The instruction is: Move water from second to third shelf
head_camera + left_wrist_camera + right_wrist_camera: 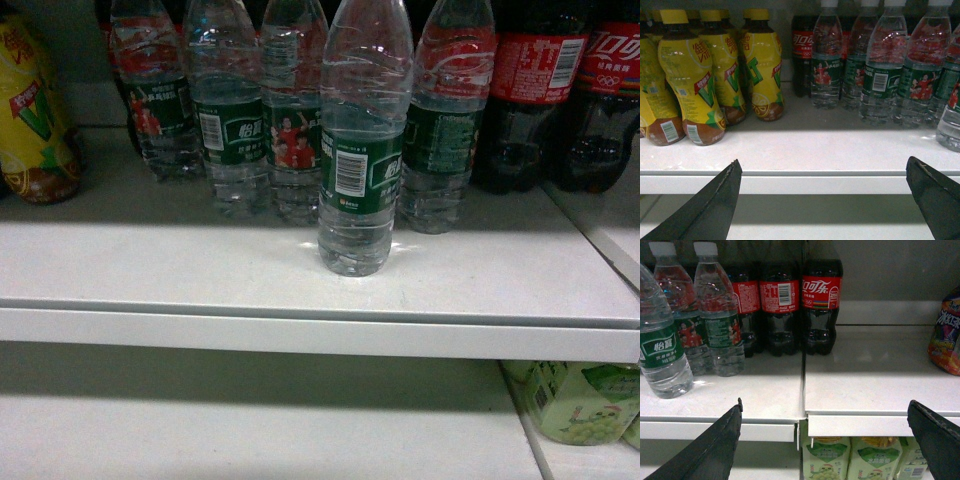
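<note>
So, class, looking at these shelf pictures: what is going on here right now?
A two-armed robot faces a shop shelf. Nothing is being held yet: the left gripper and the right gripper are both open, hanging in front of the shelf edge. One water bottle with a green label stands alone in front of the row of similar bottles. Cola bottles stand to the right of the water and yellow drink bottles to its left. The water has not been lifted off its shelf.

One water bottle [357, 150] stands before its row [240, 110] on the shelf [200, 270], cola bottles [560, 90] right
</note>
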`<state>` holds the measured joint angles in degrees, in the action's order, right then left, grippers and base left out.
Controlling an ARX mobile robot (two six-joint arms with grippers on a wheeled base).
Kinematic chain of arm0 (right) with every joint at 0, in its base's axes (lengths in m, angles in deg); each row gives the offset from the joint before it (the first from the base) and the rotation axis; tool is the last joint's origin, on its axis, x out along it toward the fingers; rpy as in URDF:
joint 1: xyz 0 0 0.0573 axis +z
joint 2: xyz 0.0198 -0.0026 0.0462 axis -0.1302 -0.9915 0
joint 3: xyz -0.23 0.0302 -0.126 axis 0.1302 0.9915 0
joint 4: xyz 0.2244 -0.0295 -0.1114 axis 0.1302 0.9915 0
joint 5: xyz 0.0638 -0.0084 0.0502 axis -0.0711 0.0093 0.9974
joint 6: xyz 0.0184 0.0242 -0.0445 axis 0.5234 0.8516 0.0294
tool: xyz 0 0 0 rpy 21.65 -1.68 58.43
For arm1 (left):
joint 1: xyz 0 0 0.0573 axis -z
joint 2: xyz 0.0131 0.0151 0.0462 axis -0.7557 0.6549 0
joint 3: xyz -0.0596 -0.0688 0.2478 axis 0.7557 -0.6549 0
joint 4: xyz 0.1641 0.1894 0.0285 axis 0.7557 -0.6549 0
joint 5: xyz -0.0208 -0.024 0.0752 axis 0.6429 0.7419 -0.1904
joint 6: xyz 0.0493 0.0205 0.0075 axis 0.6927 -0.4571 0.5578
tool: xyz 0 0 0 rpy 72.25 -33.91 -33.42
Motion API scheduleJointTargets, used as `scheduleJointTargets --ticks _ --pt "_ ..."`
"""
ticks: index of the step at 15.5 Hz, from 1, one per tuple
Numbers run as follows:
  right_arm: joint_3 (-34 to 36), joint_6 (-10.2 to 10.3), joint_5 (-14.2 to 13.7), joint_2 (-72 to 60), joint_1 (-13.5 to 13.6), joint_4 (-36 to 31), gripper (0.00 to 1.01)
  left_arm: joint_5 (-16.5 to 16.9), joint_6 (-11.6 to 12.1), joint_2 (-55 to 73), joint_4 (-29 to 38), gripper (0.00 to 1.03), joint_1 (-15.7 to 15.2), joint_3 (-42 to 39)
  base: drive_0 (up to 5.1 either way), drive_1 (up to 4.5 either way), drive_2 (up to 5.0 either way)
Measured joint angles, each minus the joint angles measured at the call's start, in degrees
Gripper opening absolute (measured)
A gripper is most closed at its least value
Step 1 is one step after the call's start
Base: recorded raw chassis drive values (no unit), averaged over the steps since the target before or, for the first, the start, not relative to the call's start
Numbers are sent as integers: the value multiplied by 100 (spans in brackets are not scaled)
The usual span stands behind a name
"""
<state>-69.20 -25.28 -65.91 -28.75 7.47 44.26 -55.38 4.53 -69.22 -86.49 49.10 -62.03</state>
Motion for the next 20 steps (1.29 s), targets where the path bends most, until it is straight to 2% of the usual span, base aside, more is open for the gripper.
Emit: scheduleJointTargets --ticks 18,19,20 --pt "0 2 0 0 0 13 98 0 0 0 0 98 0 0 0 0 0" --pt "-81 330 90 -293 -61 313 98 0 -2 0 0 98 0 0 0 0 0" --pt "-118 461 234 -608 -212 94 98 0 0 0 0 98 0 0 0 0 0"
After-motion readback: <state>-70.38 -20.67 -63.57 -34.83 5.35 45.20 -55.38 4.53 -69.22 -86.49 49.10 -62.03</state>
